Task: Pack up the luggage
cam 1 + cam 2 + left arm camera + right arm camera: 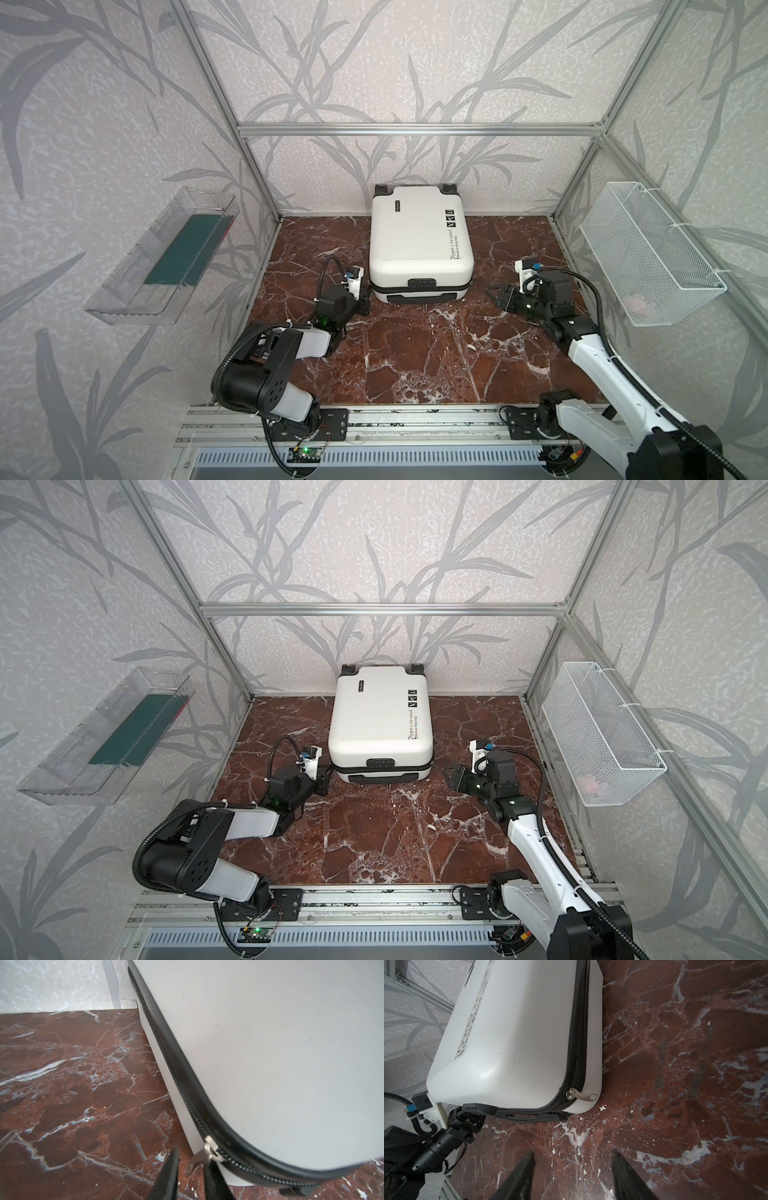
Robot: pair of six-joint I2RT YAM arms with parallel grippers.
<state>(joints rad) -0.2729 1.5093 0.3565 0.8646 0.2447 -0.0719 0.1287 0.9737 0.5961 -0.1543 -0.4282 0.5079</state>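
The luggage (419, 237) (380, 717) is a white hard-shell suitcase lying flat and zipped closed at the back middle of the marble table (415, 357). My left gripper (368, 297) (328, 777) is at its front left corner. In the left wrist view the jaws (192, 1157) stand narrowly open around a silver zipper pull (197, 1160). One finger touches the pull, while a gap shows at the other finger (172, 1167). My right gripper (494, 297) (573, 1152) is open and empty over bare table, short of the front right corner. A second zipper pull (583, 1096) hangs there.
A clear plastic bin (166, 257) holding a dark green flat item hangs on the left wall. A white wire mesh basket (652, 253) with a pale pink thing (638, 303) in it hangs on the right wall. Aluminium frame posts mark the table's corners.
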